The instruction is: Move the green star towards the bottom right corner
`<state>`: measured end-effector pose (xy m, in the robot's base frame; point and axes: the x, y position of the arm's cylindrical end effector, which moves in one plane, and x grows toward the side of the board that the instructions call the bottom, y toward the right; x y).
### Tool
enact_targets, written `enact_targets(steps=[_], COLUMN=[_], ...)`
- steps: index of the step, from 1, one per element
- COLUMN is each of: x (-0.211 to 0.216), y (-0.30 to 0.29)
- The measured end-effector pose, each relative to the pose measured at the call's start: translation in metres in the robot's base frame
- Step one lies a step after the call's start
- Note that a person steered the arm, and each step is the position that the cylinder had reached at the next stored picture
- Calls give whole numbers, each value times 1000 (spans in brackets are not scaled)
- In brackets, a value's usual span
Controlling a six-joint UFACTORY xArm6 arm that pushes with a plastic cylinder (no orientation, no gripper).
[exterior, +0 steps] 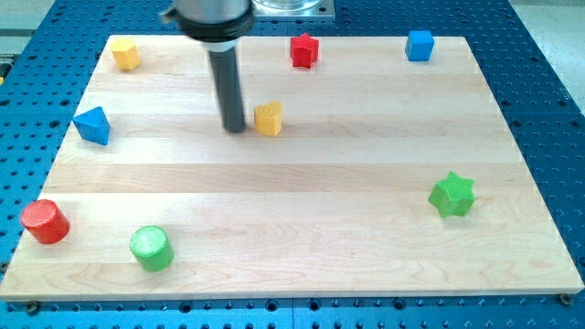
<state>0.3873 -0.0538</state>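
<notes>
Camera view: my tip (235, 127) rests on the board (302, 183) just left of the yellow heart (269, 119); it is a bare rod with no jaws. The green star (452, 195) lies well apart, at the view's right, toward the bottom edge.

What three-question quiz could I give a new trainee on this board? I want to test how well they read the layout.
1. True or false: my tip touches the green star.
2. Which block lies nearest my tip: A the yellow heart-like block, B the blue triangle, C the red star?
3. Which green block sits near the view's bottom left?

Key: 1 false, the star sits far off at the view's right. 2 A. 3 the green cylinder.
</notes>
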Motion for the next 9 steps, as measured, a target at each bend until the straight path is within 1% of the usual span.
enact_targets(steps=[1,2,3,4,5,6,7,8,9], x=[16,19,-12,6,32,48,92,97,133], y=[95,107,83,169,243,213,217,246,273])
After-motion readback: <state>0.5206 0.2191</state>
